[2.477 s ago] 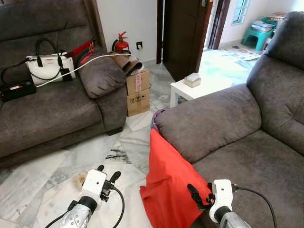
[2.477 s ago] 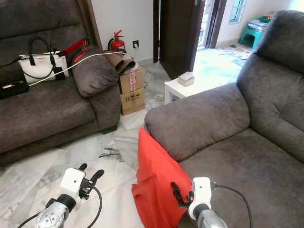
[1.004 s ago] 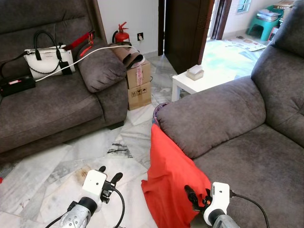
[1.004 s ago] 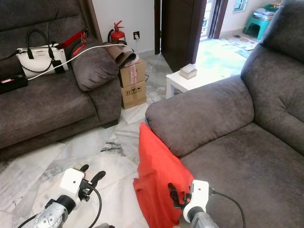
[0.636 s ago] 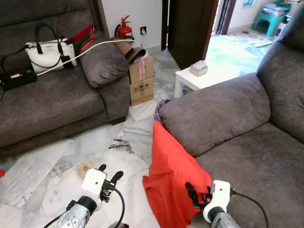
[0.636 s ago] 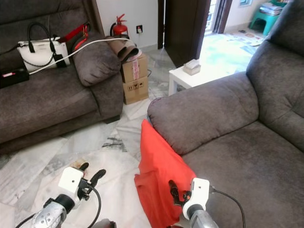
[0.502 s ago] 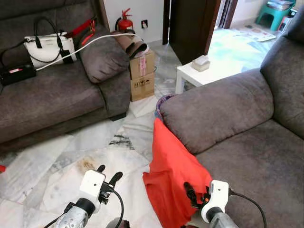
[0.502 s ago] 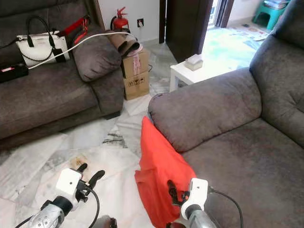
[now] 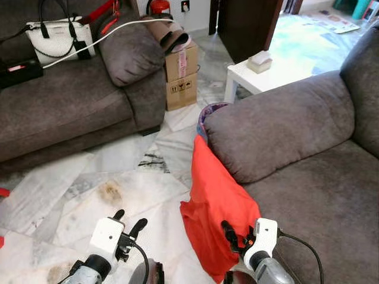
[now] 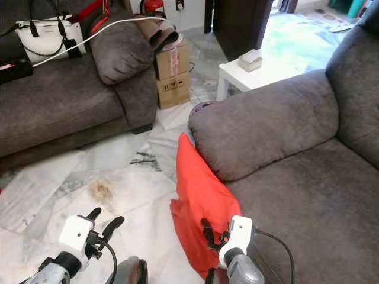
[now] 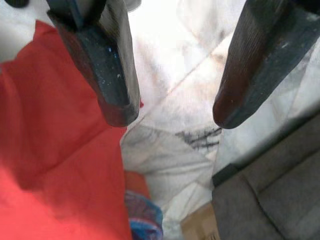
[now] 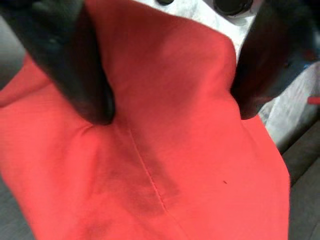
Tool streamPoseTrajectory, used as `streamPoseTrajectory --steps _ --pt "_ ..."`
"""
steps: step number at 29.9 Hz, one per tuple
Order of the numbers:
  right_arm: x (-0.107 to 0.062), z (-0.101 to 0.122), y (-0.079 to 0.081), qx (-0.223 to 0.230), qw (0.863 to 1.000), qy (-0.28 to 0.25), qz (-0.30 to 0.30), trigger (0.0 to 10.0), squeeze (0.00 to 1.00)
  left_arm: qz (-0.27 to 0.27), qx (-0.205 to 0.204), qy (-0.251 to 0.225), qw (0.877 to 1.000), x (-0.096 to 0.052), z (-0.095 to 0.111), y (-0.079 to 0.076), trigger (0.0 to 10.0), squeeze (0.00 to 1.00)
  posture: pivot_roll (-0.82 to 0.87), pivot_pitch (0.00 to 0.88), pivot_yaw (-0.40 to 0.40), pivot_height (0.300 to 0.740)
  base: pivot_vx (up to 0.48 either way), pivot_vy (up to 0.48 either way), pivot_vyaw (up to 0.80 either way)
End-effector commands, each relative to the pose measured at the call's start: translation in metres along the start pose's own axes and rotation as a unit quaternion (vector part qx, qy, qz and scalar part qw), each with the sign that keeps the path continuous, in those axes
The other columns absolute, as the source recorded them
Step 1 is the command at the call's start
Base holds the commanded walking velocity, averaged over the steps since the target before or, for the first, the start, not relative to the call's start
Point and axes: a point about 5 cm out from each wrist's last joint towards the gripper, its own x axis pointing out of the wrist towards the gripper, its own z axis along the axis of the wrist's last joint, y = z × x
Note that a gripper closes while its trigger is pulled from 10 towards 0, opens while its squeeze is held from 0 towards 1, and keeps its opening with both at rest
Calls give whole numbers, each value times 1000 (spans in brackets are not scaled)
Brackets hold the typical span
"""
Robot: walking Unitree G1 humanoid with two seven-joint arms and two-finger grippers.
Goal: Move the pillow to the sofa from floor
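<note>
- The red pillow (image 9: 214, 213) stands on edge on the marble floor (image 9: 71, 195), leaning against the front of the grey sofa (image 9: 308, 160), just below its armrest.
- The right gripper (image 9: 232, 236) is at the pillow's lower corner; in the right wrist view its jaws are spread wide, one finger (image 12: 75, 65) pressing into the red fabric, nothing clamped.
- The left gripper (image 9: 127, 223) hangs over the floor left of the pillow, jaws released and apart.
- Behind, a second sofa (image 9: 65, 112) carries a white handbag (image 9: 56, 40); a cardboard box (image 9: 180, 74) and a small white desk (image 9: 260, 74) stand near.
</note>
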Motion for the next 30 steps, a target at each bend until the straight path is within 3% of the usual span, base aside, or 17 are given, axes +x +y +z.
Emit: streamPoseTrajectory --steps 1,30 --pt "-4 -12 1 17 1000 22 5 0 0 6 -6 15 1000 -6 -3 1 10000 0 270 248 29 641 0 0 0" --pt "-5 -9 -7 -3 1000 27 -12 0 0 7 -14 14 1000 3 0 -1 10000 0 231 213 28 641 0 0 0"
